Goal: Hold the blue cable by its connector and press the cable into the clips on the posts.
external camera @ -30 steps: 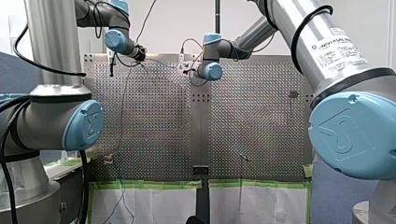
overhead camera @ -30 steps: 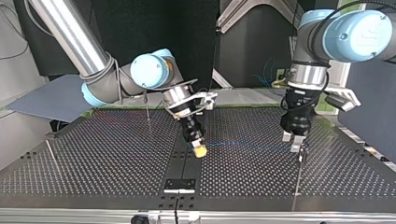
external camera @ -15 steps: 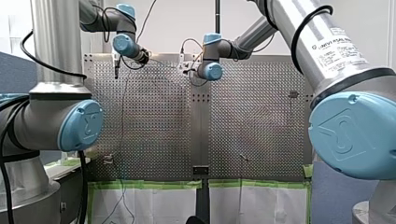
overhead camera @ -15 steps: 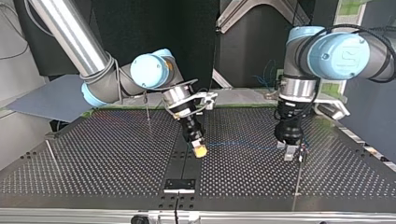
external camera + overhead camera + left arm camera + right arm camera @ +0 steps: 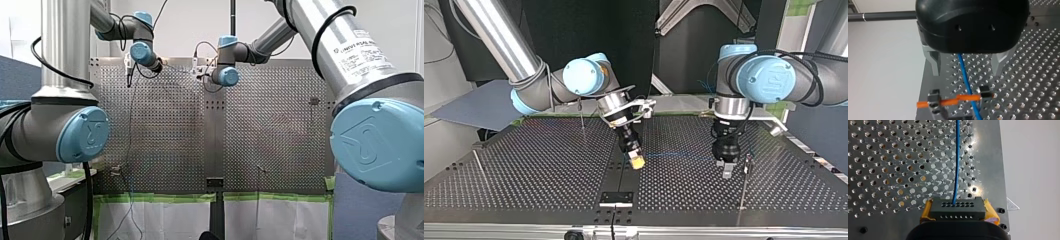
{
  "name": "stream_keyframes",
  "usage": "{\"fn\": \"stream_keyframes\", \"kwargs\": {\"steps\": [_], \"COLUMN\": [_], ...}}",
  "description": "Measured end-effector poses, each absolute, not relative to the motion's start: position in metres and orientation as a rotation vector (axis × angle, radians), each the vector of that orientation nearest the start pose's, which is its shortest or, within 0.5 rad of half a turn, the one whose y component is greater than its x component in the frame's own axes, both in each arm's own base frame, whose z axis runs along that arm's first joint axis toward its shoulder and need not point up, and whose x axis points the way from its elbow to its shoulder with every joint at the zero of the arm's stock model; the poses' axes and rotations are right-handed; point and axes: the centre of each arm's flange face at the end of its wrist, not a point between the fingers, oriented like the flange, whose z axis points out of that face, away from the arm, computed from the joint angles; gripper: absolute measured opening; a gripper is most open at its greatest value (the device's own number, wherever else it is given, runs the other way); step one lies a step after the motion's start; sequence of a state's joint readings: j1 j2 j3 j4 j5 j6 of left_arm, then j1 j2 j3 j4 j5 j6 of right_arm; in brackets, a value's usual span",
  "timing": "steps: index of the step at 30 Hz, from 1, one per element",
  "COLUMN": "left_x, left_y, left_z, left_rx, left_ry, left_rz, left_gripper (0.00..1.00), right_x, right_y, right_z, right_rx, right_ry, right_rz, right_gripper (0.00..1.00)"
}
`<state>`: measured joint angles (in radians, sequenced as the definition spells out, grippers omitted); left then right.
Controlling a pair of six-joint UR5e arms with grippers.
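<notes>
Top view: a perforated table [image 5: 524, 170] fills the scene. The right tool [image 5: 637, 161], yellow-padded, pinches the black connector [image 5: 958, 210] near the table's middle. The left tool [image 5: 727, 171] has fingers spread astride the blue cable [image 5: 965, 75], which crosses an orange clip [image 5: 948, 101].

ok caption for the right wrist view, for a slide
My right gripper clamps the black connector, blue cable running ahead over the perforated table.
</notes>
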<state>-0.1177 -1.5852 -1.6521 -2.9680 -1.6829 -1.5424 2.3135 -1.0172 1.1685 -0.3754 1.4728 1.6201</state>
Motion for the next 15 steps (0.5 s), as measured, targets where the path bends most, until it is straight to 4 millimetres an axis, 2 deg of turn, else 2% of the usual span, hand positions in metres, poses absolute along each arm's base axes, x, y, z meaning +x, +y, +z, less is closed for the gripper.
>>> {"fn": "stream_keyframes", "kwargs": {"steps": [15], "left_x": [0.4874], "left_y": [-0.1808], "left_z": [0.4672], "left_rx": [0.005], "left_ry": [1.473], "left_rz": [0.022], "left_gripper": [1.00], "right_x": [0.5987], "right_y": [-0.4415], "right_z": [0.3898], "right_rx": [1.564], "right_ry": [-0.620], "right_rz": [1.979], "right_gripper": [0.00]}}
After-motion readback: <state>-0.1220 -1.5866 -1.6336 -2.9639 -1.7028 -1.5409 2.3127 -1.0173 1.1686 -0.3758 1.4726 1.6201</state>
